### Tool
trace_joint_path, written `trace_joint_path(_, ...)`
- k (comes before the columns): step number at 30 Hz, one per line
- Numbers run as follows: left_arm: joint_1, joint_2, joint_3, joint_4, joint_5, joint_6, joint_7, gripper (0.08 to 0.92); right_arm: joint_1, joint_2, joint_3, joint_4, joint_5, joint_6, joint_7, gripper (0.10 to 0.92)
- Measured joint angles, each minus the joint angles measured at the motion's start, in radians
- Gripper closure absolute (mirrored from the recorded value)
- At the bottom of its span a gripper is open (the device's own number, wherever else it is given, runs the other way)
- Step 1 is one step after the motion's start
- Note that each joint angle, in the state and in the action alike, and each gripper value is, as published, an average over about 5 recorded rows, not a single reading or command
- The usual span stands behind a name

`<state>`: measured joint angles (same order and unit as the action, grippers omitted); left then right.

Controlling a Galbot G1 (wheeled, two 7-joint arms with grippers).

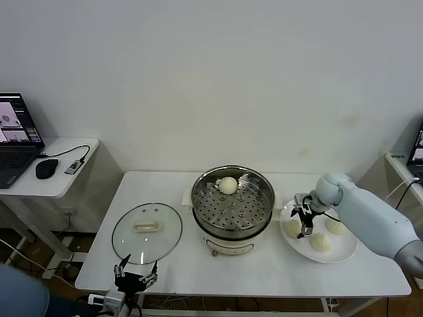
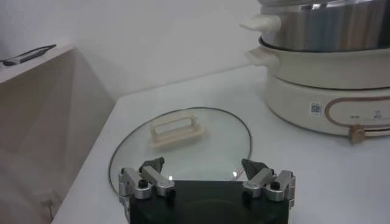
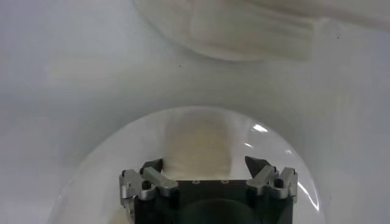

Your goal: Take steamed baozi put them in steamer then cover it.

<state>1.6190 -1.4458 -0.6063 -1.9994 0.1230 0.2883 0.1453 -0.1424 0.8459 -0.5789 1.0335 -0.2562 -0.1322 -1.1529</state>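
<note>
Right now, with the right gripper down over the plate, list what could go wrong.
1. The right gripper straddles one baozi; closing hard could dent it.
2. Two more buns sit close on the plate; lifting might nudge them.
3. The cover lies beside the steamer, near the table edge.

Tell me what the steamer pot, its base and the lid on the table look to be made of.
Steamer pot: looks like polished stainless steel, with a mirror-bright wall and a perforated metal tray. Base: cream-white, smooth and slightly glossy, probably moulded plastic, with a printed label. Lid: clear glass, since the table shows through it, with a thin metal rim and a cream handle that seems plastic.
</note>
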Motion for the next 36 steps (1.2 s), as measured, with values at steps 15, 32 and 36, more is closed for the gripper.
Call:
trace_joint_path(15,-0.001,-0.001,0.001,-0.004,-0.001,-0.001,-0.001,0.177,0.023,-0.031,-0.002,0.032,0.039,-0.030,-0.022,0.557)
trace_joint_path(32,-0.009,0.011,0.005,-0.045,0.003,0.012,0.002,0.177,0.390,-0.186,-0.225,0.242,0.282,-0.157,-0.138,0.558)
trace_joint_path(36,-0.006,0.013,-0.001,-0.059,0.008,0.021,0.002,0.177,0.518,-0.175,-0.309,0.277,0.357,-0.189,-0.153,0.558)
